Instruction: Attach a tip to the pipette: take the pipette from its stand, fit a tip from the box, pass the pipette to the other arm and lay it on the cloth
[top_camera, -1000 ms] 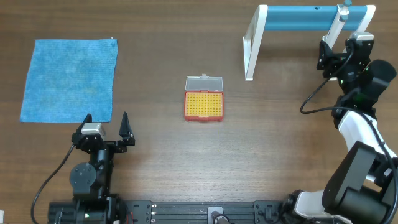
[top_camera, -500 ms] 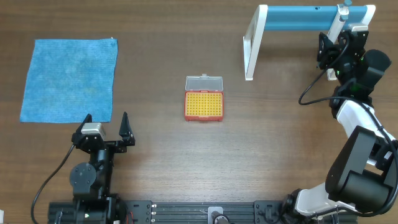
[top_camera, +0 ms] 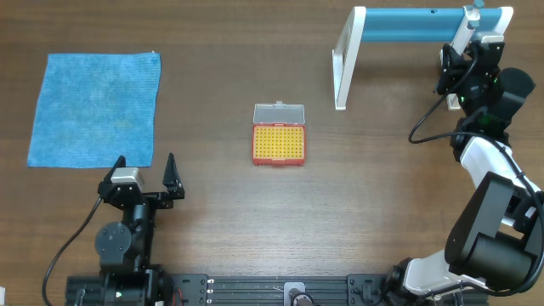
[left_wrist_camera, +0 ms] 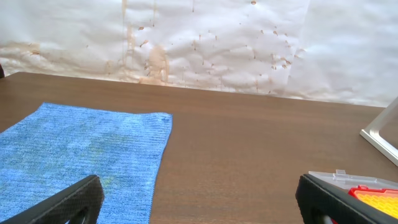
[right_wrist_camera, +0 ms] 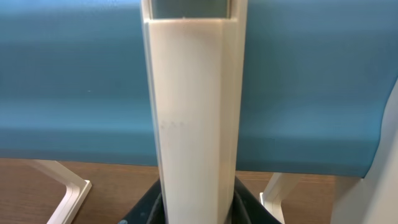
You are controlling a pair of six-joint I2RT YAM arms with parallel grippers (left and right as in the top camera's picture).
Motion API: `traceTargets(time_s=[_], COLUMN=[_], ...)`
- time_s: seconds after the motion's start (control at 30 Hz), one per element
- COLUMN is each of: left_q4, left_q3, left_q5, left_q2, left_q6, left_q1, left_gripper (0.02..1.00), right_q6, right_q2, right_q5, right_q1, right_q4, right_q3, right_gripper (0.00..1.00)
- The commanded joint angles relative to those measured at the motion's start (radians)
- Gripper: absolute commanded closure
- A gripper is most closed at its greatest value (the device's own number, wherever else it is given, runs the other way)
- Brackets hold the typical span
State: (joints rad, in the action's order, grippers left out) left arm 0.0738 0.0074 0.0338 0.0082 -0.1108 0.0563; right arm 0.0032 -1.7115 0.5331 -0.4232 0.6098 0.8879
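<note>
Brown wooden table point(top_camera: 382, 195), two arms at the near edge. White pipette point(top_camera: 466, 25) sits on its stand point(top_camera: 408, 25) (blue crossbar on white legs) at the far right of the table, hanging at the bar's right end. Right gripper point(top_camera: 463, 53) is up against the pipette. In the right wrist view the white pipette body point(right_wrist_camera: 193, 124) runs upright through the middle, directly in front of the blue bar point(right_wrist_camera: 311, 93) and right at the gripper, but I cannot tell whether it is actually clamped on or just around it. Tip box point(top_camera: 278, 144) is mid-table, well apart from both arms: orange base, yellow tips in a grid, clear lid point(top_camera: 279, 113) flipped open on the far side. Blue cloth point(top_camera: 93, 109) lies flat at the far left, nothing on it. Left gripper point(top_camera: 144, 170) rests near its base, just on the near side of the cloth's right corner, released and holding nothing. Its fingers point(left_wrist_camera: 62, 202) are spread wide in the left wrist view, with the cloth point(left_wrist_camera: 81, 149) and an edge of the tip box point(left_wrist_camera: 367, 190) beyond them.
</note>
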Motion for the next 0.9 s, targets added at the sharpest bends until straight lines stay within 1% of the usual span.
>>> traceTargets(time_s=[0.03, 0.13, 0.2, 0.77, 0.8, 0.83, 0.9], left_q4=[0.006, 0.006, 0.006, 0.006, 0.006, 0.006, 0.006], left_q3=[-0.002, -0.002, -0.002, -0.002, -0.002, -0.002, -0.002], left_q5=[0.011, 0.011, 0.011, 0.011, 0.011, 0.011, 0.011], left_q2=[-0.005, -0.005, -0.005, -0.005, -0.005, -0.005, -0.005], left_q6=[-0.009, -0.009, -0.009, -0.009, -0.009, -0.009, -0.009], left_q1=[0.001, 0.001, 0.001, 0.001, 0.001, 0.001, 0.001], left_gripper=[0.023, 0.020, 0.023, 0.023, 0.023, 0.023, 0.020], right_q6=[0.003, 0.003, 0.003, 0.000, 0.003, 0.005, 0.048], right_q2=[-0.011, -0.010, -0.003, 0.194, 0.214, 0.244, 0.296], right_q5=[-0.002, -0.002, -0.002, 0.000, 0.006, 0.034, 0.096], right_q1=[0.007, 0.007, 0.007, 0.005, 0.006, 0.008, 0.021], right_q4=[0.005, 0.005, 0.005, -0.043, -0.057, -0.080, -0.104], right_q3=[0.023, 0.023, 0.023, 0.023, 0.023, 0.023, 0.023], right_gripper=[0.763, 0.798, 0.921, 0.923, 0.923, 0.923, 0.923])
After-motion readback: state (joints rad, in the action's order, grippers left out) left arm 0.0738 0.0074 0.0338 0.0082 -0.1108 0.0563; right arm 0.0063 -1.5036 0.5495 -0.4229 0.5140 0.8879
